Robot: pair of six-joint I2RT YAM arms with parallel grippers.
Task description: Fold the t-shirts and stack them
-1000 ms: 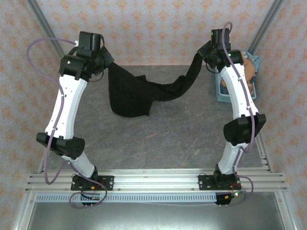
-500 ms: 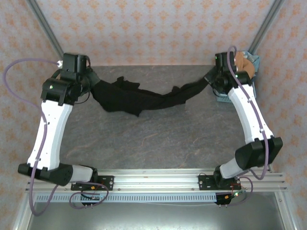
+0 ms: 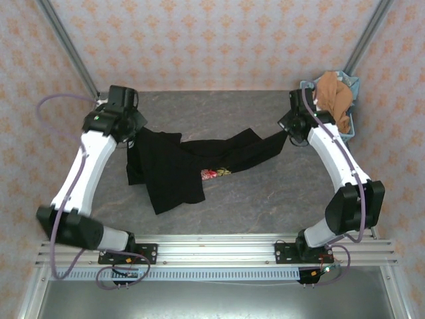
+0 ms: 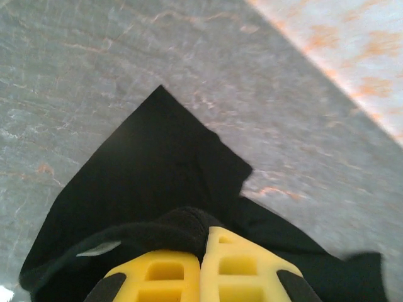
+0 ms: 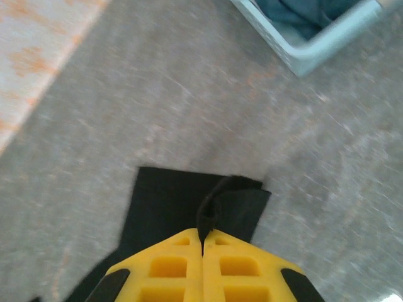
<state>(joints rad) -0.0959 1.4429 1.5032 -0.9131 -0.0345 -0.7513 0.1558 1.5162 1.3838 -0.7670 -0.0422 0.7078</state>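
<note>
A: From above, what's different?
B: A second ago the black shirt [image 3: 176,169] hung in the air between the two raised arms, near the far edge. Now it has come down and lies across the middle of the bench [image 3: 265,193], with a bit of its rose print [image 3: 216,174] showing
A: Released?
B: No. The left pincer [image 3: 135,131] is clamped on its left end and the right pincer [image 3: 287,137] on its right end. The orange shirt [image 3: 334,100] sits in the basket [image 3: 356,90] at the far right corner
A: Left wrist?
B: Yellow fingers [image 4: 164,277] are shut on a thin pinch of black cloth, with a pale label [image 4: 99,247] beside them. The rest spreads out over the bench
A: Right wrist?
B: The fingers [image 5: 170,267] are closed on a thin pinched edge. A flap lies on the bench beyond, and a basket corner shows at the top
A: So, for the task?
B: I'd judge the laying-out nearly done. The cloth is rumpled, though, and its near-left part looks doubled over, so it likely needs smoothing before any fold. The orange one is not yet begun
</note>
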